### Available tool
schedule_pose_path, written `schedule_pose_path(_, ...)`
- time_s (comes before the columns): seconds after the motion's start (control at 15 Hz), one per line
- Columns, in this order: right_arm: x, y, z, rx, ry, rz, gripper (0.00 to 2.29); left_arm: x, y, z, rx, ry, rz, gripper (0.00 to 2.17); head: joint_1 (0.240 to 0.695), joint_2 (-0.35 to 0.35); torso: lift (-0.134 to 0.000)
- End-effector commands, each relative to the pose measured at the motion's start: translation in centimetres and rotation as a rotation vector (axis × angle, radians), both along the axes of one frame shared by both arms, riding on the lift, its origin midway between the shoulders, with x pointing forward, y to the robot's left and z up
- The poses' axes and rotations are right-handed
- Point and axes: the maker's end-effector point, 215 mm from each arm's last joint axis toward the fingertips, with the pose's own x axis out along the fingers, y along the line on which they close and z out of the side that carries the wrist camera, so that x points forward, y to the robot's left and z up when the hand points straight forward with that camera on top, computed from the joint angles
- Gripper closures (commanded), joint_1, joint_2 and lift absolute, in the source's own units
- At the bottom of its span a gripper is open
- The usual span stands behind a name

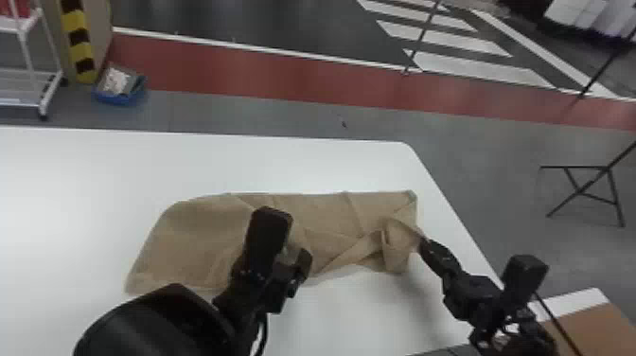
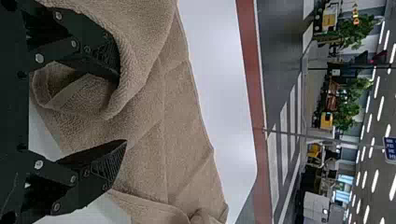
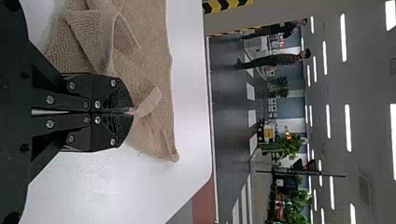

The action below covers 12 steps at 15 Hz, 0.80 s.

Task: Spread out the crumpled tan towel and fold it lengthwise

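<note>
1. The tan towel (image 1: 198,241) lies on the white table (image 1: 94,161), over toward the robot's right end of it, stretched out sideways in front of the robot. Its left part looks fairly smooth, with a slanting, rounded outer side. The right part is another matter: creases cross it, and a twisted fold and a loose flap bunch up near the right end.

2. At that right end, the right gripper (image 1: 422,243) has its fingers pressed together, nipping a small bit of the towel's edge, which rises to a point at the fingertips.

3. Over the towel's middle I see the left gripper (image 1: 303,263), its fingers spread well apart. Up close in its wrist view, a thick fold of terry curls around one finger (image 2: 105,53), while the other finger (image 2: 109,163) sits beside the cloth.

4. Just past the table, by the robot's right arm, there's a brown surface (image 1: 587,329) with a white border.

5. Farther off on the floor stand a white wheeled rack (image 1: 29,52) and a blue bin (image 1: 122,98), both to the left, and a black folding frame (image 1: 591,184) to the right.
</note>
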Motion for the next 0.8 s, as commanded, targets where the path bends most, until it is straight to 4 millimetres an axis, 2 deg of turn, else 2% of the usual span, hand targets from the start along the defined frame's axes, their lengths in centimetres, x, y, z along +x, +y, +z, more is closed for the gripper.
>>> schedule_pose_path(0.0, 0.1, 0.2, 0.0, 0.002, -0.001, 0.004, 1.42, 0.7, 2.6, 0.9, -0.018, -0.012, 0.045, 0.14, 0.695, -0.35, -0.124)
schedule_pose_path(0.13, 0.3, 0.6, 0.0, 0.001, -0.002, 0.01, 1.41, 1.6, 6.1, 0.5, 0.014, -0.024, 0.082, 0.14, 0.695, -0.35, -0.124)
schedule_pose_path(0.2, 0.4, 0.6, 0.0, 0.0, -0.001, 0.012, 1.41, 1.9, 7.0, 0.2, 0.032, -0.031, 0.089, 0.14, 0.695, -0.35, -0.124)
schedule_pose_path(0.27, 0.6, 1.0, 0.1, 0.003, -0.003, 0.016, 1.41, 2.8, 9.2, -0.2, 0.075, -0.054, 0.121, 0.14, 0.695, -0.35, -0.124)
schedule_pose_path(0.47, 0.7, 1.0, 0.2, 0.003, -0.006, 0.016, 1.41, 4.7, 13.9, -0.9, 0.115, -0.072, 0.204, 0.14, 0.695, -0.35, -0.124)
schedule_pose_path(0.67, 0.7, 0.3, 0.3, -0.007, -0.004, 0.007, 1.41, 6.0, 16.9, -0.2, 0.101, -0.089, 0.262, 0.14, 0.695, -0.35, -0.124)
schedule_pose_path(0.73, 0.8, 0.2, 0.4, -0.004, -0.006, 0.004, 1.41, 6.7, 17.5, 0.8, 0.086, -0.112, 0.28, 0.14, 0.695, -0.35, -0.124)
